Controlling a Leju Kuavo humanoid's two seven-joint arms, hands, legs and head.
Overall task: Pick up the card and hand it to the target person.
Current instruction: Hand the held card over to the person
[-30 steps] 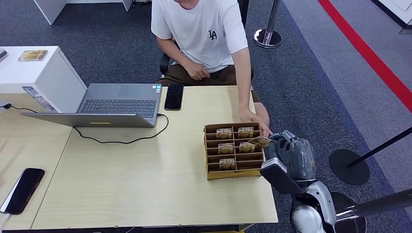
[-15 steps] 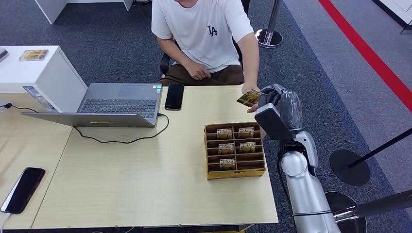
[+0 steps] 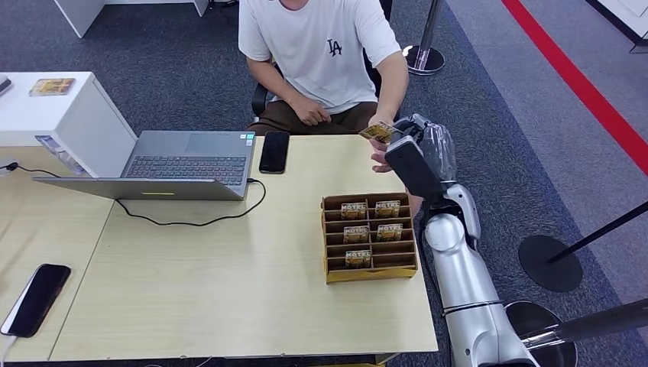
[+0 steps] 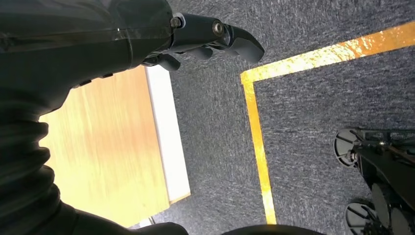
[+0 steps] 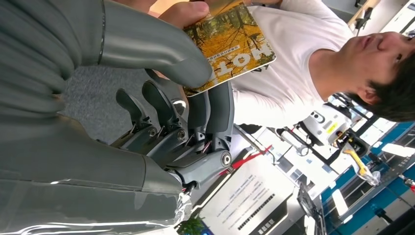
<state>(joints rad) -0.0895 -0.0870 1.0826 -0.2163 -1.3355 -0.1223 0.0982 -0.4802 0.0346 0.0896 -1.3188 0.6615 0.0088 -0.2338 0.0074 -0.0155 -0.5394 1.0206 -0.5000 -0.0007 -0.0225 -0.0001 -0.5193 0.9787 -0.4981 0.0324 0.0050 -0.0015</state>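
Observation:
My right hand point(image 3: 425, 150) is raised over the table's far right corner and pinches a yellow hotel card point(image 3: 377, 132) between thumb and fingers. In the right wrist view the thumb presses the card point(image 5: 230, 46) against the fingers point(image 5: 215, 110). A seated person in a white T-shirt point(image 3: 321, 46) faces me across the table. The person's hand point(image 3: 380, 155) is at the card, and a fingertip point(image 5: 188, 12) touches its edge. My left hand point(image 4: 195, 36) hangs beside the table edge above the carpet, fingers loose and holding nothing.
A cardboard rack point(image 3: 369, 264) with several more cards stands on the table just below my right arm. A laptop point(image 3: 183, 164) with its cable, a phone point(image 3: 273, 151) and another phone point(image 3: 34, 298) lie to the left. Stanchion bases point(image 3: 549, 262) stand on the right.
My right hand has risen from beside the card rack and moved away from me towards the person, carrying the card. The person's hand has lifted off the table to meet the card.

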